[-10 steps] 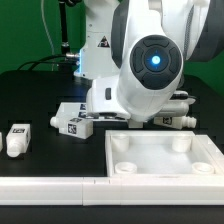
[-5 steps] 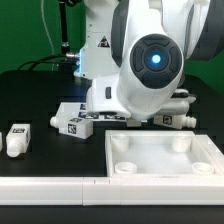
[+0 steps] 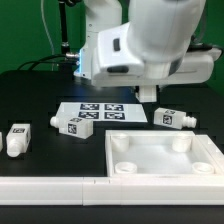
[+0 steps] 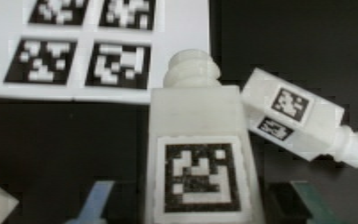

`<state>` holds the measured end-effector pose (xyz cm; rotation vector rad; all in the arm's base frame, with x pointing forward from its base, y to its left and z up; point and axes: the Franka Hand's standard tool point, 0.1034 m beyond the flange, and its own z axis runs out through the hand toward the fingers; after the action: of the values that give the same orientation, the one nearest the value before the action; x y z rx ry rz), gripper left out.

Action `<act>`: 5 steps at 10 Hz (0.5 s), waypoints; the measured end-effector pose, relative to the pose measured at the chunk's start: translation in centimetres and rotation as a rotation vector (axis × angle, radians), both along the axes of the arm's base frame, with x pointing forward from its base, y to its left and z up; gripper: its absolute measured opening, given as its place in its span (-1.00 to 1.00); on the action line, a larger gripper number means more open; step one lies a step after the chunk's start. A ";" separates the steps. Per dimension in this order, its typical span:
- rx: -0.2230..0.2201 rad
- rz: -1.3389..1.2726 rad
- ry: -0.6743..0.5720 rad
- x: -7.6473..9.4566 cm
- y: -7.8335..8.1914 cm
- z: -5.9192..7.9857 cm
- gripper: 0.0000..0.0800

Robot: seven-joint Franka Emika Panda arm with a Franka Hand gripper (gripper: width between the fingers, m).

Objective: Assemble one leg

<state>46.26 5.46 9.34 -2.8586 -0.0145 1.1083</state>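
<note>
Three legs lie on the bench in the exterior view: left leg (image 3: 17, 140) near the front left corner, middle leg (image 3: 72, 125) at the marker board (image 3: 100, 112), right leg (image 3: 170, 118) behind the square panel (image 3: 160, 166). Wrist view: gripper (image 4: 206, 200) jaws closed on the centred leg (image 4: 197, 140), holding it; tilted leg (image 4: 300, 115) just beside.

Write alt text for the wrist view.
A chunky white plastic leg block bearing a black-and-white marker tag is held between the fingers of the end effector. A second tagged white leg lies tilted close beside it; the thin white marker board lies on the black table.
</note>
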 end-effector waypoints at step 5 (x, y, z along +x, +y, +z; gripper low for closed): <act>-0.007 -0.004 -0.313 5.5 2.0 4.2 -0.29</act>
<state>51.73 7.43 13.51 -3.0037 -0.0226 0.6501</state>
